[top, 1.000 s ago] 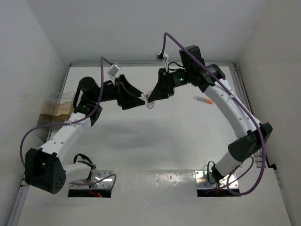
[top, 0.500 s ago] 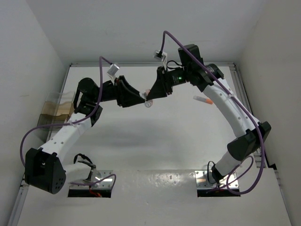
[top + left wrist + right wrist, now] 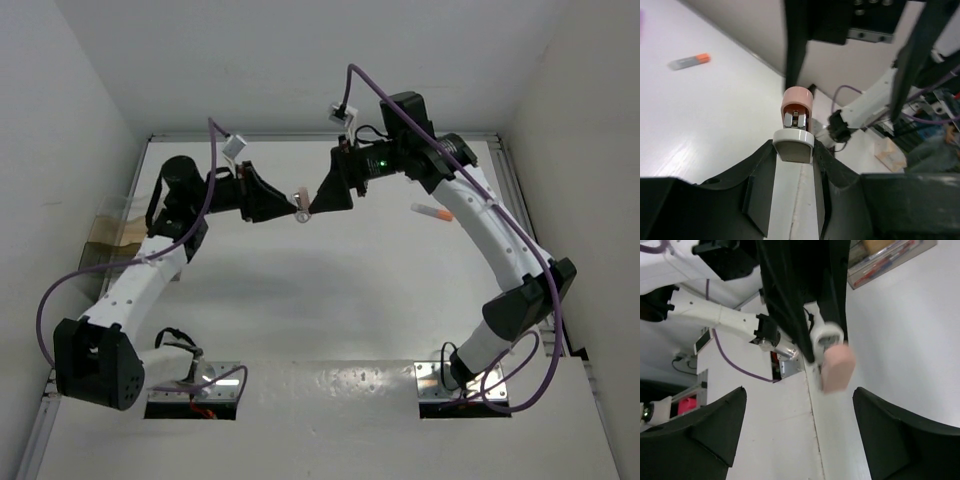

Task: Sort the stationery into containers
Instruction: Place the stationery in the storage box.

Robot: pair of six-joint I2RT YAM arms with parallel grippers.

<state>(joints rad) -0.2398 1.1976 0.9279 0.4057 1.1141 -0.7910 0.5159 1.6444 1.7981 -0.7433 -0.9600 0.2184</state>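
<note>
Currently the left pincer (image 3: 794,146) is pinching the small pink-and-white object (image 3: 797,103) by its white end, fingers pressed against it and the pink end sticking out beyond the tips, above the far middle of the tabletop (image 3: 330,300). The right pincer (image 3: 799,390) is facing it with fingers spread wide, and the pink end is lying between them; contact cannot be told. A grey stick with an orange end (image 3: 432,212) is lying at the far right. The containers (image 3: 115,235) are sitting at the left edge, with pens (image 3: 887,264) showing inside. White walls (image 3: 300,60) are enclosing the space.
</note>
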